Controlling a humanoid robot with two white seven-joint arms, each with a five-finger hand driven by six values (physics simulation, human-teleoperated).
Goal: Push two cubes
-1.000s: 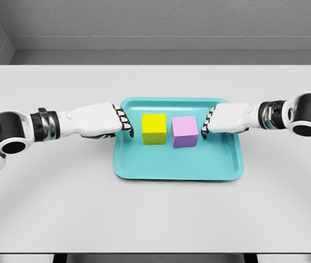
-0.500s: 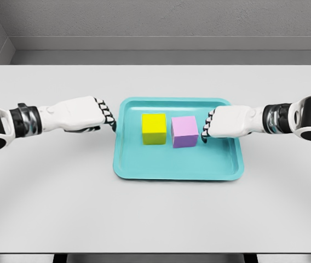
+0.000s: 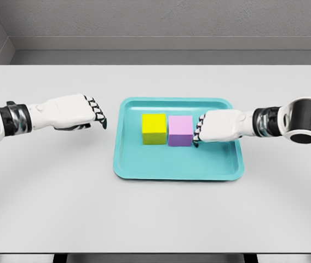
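Since the earlier frames, the left hand (image 3: 70,111) has drawn back off the flat teal plastic tray (image 3: 178,166) and now hovers over the light grey table (image 3: 51,186), well clear of the tray's left rim. Its fingers (image 3: 96,112) are curled inward and hold nothing. The right hand (image 3: 221,125) has moved leftward, and its curled knuckles now press against the right face of the pale purple cube (image 3: 180,130), gripping nothing. That cube has slid left and now sits just beside the bright yellow cube (image 3: 154,128); whether the two touch is hard to tell. Both cubes stand upright in the upper middle of the tray, the yellow one unmoved.
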